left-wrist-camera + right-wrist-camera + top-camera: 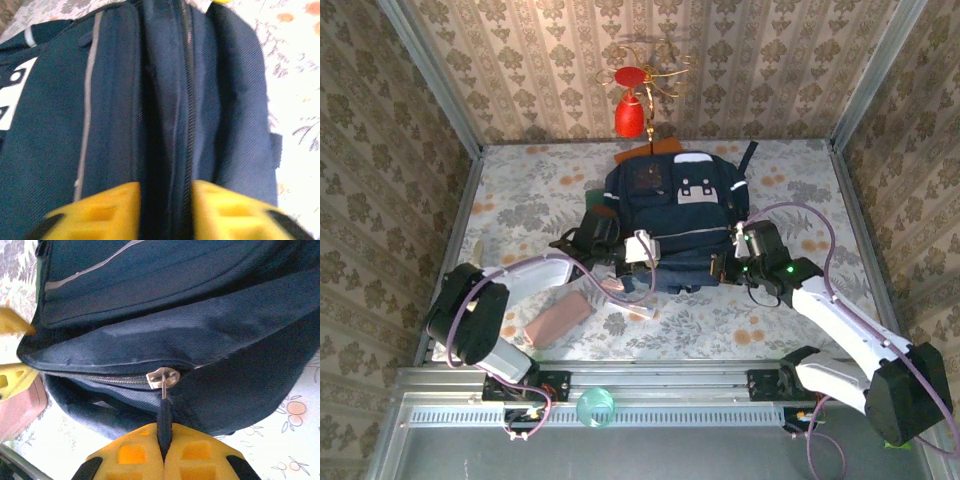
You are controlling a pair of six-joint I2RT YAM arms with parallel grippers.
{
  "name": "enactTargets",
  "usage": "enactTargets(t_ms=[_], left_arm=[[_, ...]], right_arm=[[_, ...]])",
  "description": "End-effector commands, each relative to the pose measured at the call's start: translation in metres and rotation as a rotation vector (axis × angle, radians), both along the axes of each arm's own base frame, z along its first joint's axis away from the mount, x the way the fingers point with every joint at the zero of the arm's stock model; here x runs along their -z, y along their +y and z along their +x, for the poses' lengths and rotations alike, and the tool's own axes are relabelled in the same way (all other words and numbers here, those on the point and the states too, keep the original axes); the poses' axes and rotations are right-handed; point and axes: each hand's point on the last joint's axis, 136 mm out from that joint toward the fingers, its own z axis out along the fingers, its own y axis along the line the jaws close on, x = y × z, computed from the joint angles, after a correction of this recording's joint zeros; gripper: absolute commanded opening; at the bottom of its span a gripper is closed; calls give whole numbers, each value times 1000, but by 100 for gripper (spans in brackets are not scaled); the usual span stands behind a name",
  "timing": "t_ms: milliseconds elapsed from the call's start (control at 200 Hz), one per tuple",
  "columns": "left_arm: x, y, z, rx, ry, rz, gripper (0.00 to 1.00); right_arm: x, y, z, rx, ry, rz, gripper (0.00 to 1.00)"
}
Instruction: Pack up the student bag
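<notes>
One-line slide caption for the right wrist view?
Right gripper pinches the zipper pull of the student bag, zip partly open.
</notes>
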Motion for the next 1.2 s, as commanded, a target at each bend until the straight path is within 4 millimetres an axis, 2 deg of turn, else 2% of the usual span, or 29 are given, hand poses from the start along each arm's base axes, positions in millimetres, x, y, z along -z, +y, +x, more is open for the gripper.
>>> enactTargets(t_ms=[0,115,220,320,455,655,720,800,910,1035,1125,1195], left_arm=[[-15,-2,-2,-31,-46,0,47],[-30,-20,-22,19,-69,-32,61],[-38,-39,-35,59,-63,-50,65],[-34,-53,-37,75,-62,-17,65],[-21,-66,-29,77,-70,66,62],[-13,-79,-27,96,-52,90,55],[-8,-80,-28,103,-40,99,50],[0,-78,-30,114,-27,120,39],[5,-70,-32,133,-18,136,20],[-3,-58,-27,139,-16,106,0],[-11,-49,-26,145,-10,68,0],[-18,-43,-25,150,-13,39,0]], right_arm=[[-34,23,8,-92,-155,32,0],[-45,36,4,-151,-190,77,0],[-50,45,1,-189,-208,113,0],[-53,50,-3,-212,-222,120,0],[-58,52,-6,-228,-237,130,0],[-50,56,-9,-241,-222,136,0],[-49,58,-9,-244,-220,141,0],[-48,57,-8,-239,-224,136,0],[-32,38,-4,-165,-178,40,0],[1,-7,4,19,-34,-67,0],[23,-43,4,141,44,-157,0],[27,-61,4,202,48,-222,0]])
